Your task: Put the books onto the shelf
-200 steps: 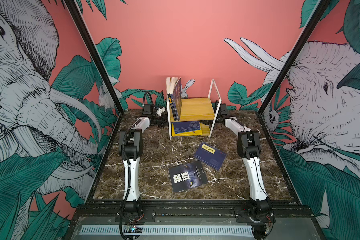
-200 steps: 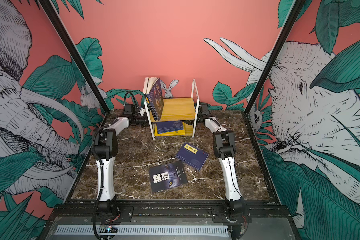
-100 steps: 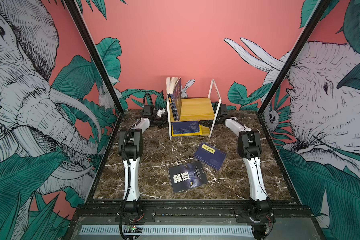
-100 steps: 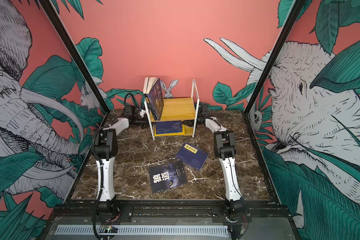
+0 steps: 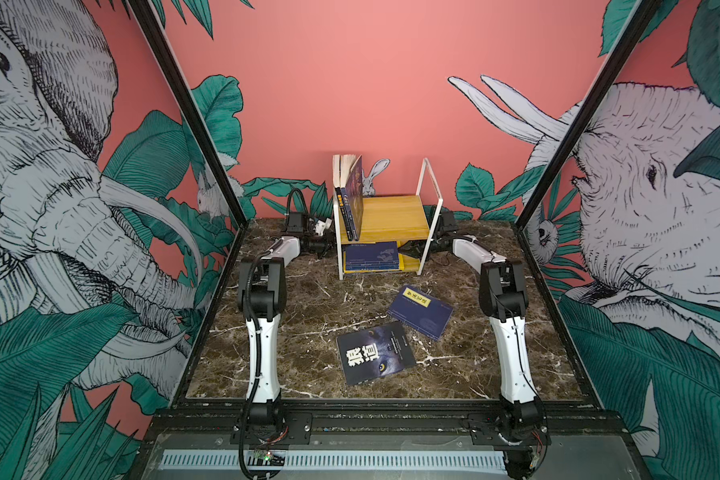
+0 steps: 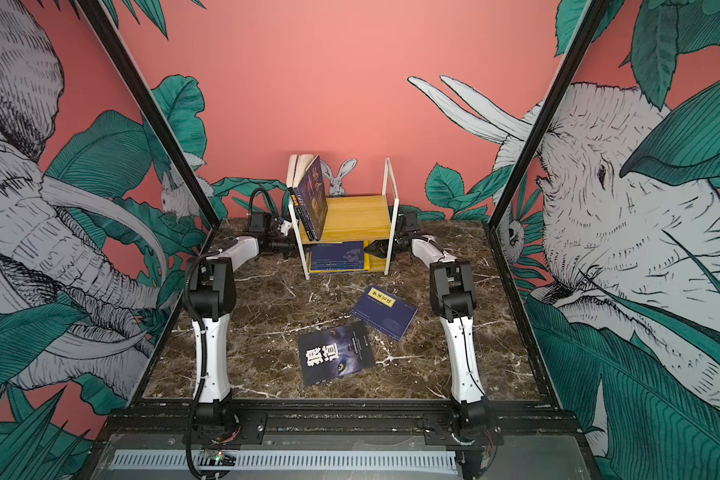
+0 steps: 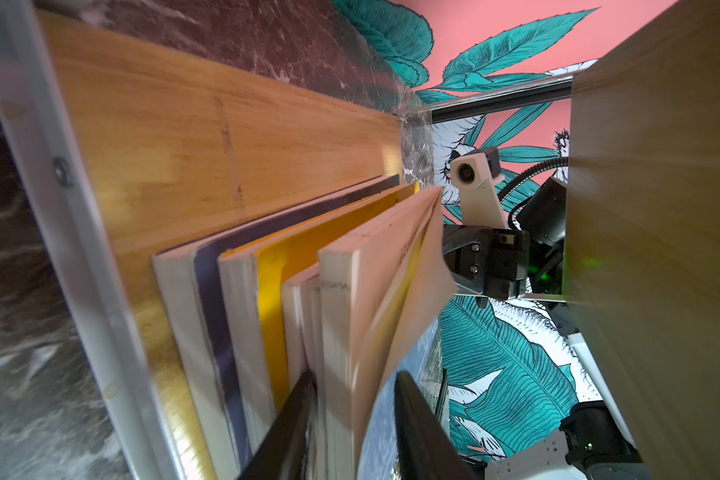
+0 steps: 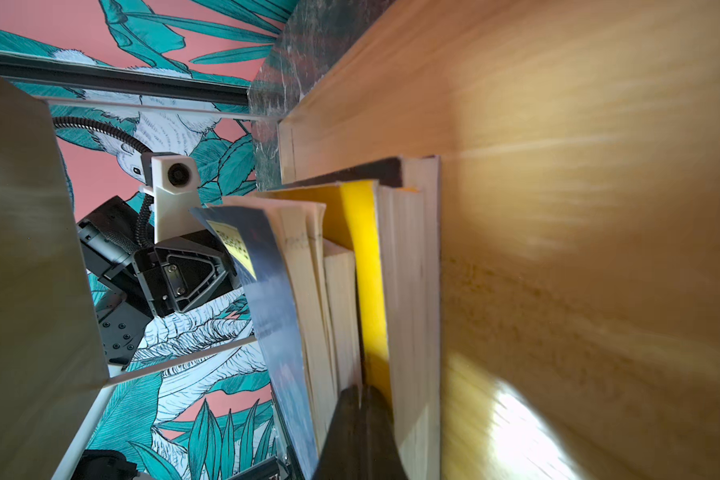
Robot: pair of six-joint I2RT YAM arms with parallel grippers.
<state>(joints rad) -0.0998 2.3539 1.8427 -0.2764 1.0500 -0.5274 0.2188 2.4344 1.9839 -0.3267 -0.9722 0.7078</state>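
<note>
The shelf (image 5: pixel 391 216) (image 6: pixel 358 216) stands at the back centre. Two books (image 5: pixel 350 195) lean upright on its upper board. On the lower board lies a stack of books (image 5: pixel 371 253) (image 6: pixel 337 253) with a navy one on top. My left gripper (image 5: pixel 328 246) (image 7: pixel 354 376) reaches in from the left, open around the edge of the top navy book (image 7: pixel 375 291): one finger under its pages, the other above its cover. My right gripper (image 5: pixel 406 249) (image 8: pixel 360 390) is shut, wedged from the right between the top book and the yellow book (image 8: pixel 366 270). Two more books lie on the table.
On the marble table in front of the shelf lie a dark book with big white characters (image 5: pixel 375 353) (image 6: pixel 335 353) and a navy book with a yellow label (image 5: pixel 420 311) (image 6: pixel 383 312). Patterned walls close in on both sides and the back.
My right gripper has come into the lower tier from the right. The stack there has shifted slightly inward. The two books on the table have not moved.
</note>
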